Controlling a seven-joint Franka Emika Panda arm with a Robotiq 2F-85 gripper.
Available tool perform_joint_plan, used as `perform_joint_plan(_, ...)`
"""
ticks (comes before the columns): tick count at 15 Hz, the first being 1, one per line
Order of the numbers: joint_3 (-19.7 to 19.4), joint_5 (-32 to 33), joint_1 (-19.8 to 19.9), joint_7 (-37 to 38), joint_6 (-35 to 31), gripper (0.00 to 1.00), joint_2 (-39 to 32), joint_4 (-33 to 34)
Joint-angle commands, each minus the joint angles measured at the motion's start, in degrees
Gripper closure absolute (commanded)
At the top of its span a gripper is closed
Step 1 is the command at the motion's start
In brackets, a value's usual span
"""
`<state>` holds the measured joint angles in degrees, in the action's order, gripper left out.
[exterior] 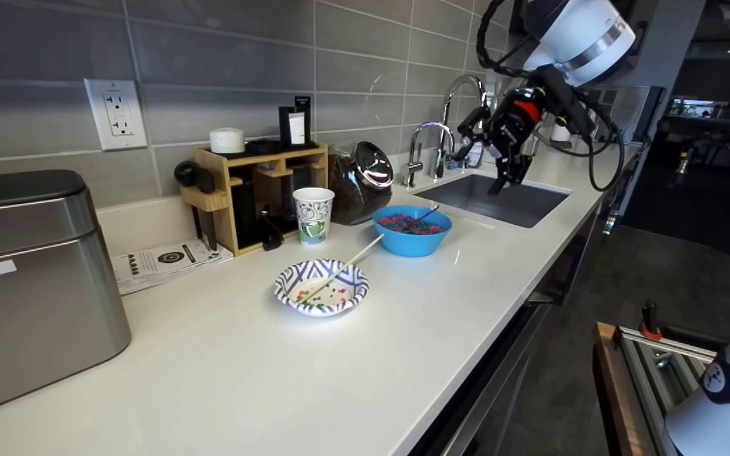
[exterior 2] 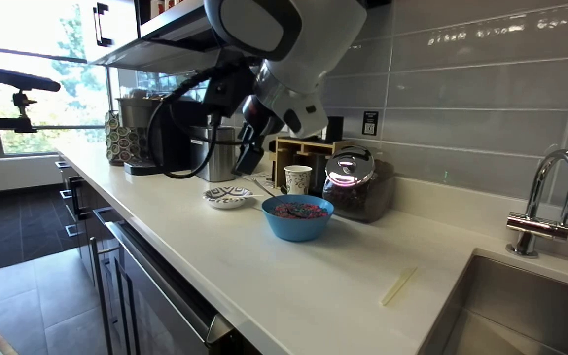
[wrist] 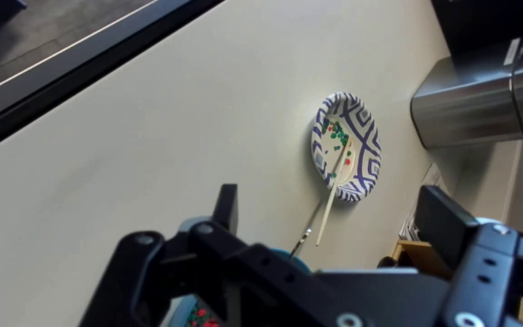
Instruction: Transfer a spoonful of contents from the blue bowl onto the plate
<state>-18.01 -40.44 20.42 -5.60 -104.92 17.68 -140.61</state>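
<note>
landmark: blue bowl (exterior: 412, 245) | gripper (wrist: 329, 212): higher than it, spread wide, holding nothing | contents (exterior: 402, 223): inside it | spoon (exterior 2: 264, 189): tilted up out of it | plate (wrist: 371, 168): near it | risk: off-centre pinch on the slim spoon could tip the bowl, spilling contents

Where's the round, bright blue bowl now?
In an exterior view, the blue bowl stands right of the round blue-patterned white plate, left of the clear lidded jar.

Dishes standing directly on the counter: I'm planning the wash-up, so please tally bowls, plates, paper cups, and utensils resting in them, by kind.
Bowls: 1, the blue bowl
Plates: 1, the patterned plate
Paper cups: 1, the printed cup
Utensils: 2, the pale stick and metal-handled utensil
Total: 5
</note>
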Motion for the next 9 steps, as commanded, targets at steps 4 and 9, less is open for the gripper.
perform_joint_plan(4, 1.4, 10.6, -1.4, 1.1, -0.1, 0.0, 8.1, -1.4)
perform_joint_plan(9, 1.8, 12.1, -1.5, 1.3, -0.3, 0.0, 10.6, -2.6)
